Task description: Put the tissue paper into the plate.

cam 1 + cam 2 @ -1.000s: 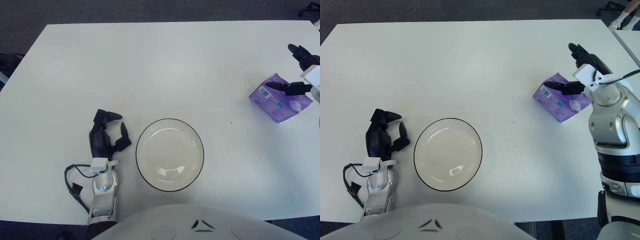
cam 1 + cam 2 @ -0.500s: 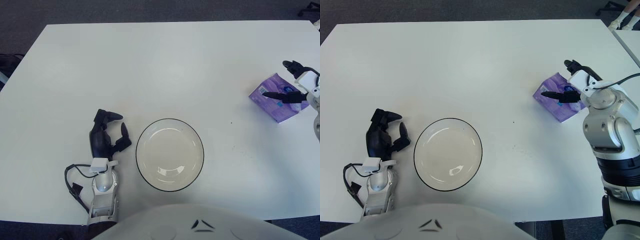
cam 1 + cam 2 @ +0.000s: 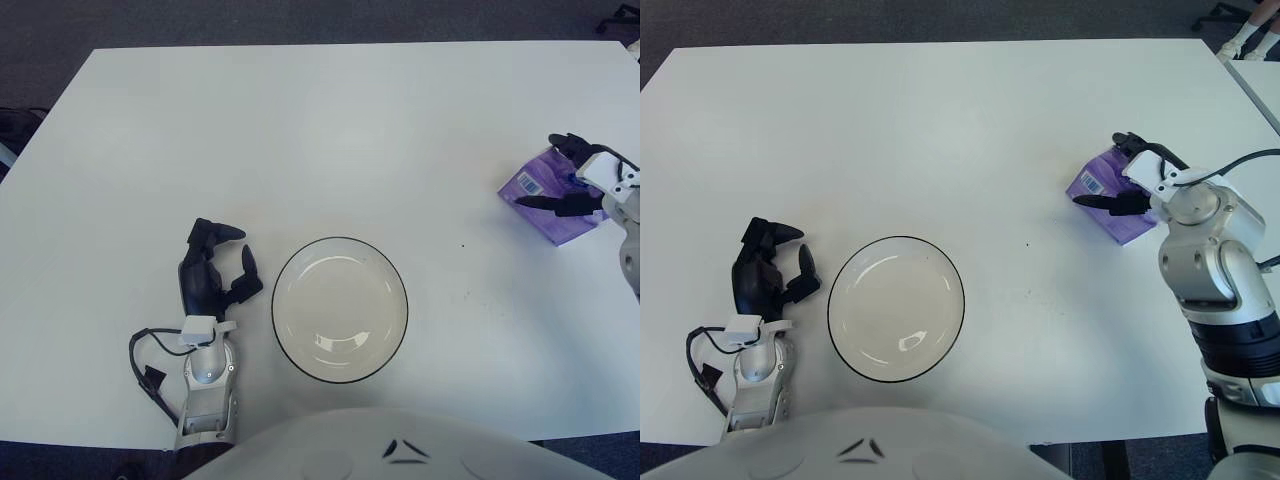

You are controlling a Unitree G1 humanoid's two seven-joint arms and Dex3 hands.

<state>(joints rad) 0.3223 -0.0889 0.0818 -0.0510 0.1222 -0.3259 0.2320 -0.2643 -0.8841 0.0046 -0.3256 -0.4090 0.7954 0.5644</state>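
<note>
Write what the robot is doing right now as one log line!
right hand: open over purple tissue pack, on table | plate: empty | left hand: idle, left of plate

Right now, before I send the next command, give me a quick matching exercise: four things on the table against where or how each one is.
Things:
1. tissue packet
2. plate
3. left hand
4. right hand

States:
A. open above the purple packet at the table's right side
B. beside the plate, on its left, holding nothing
C. purple, lying on the table to the right of the plate
D. nothing in it, near the front edge

Pairs: 1-C, 2-D, 3-B, 4-A
</note>
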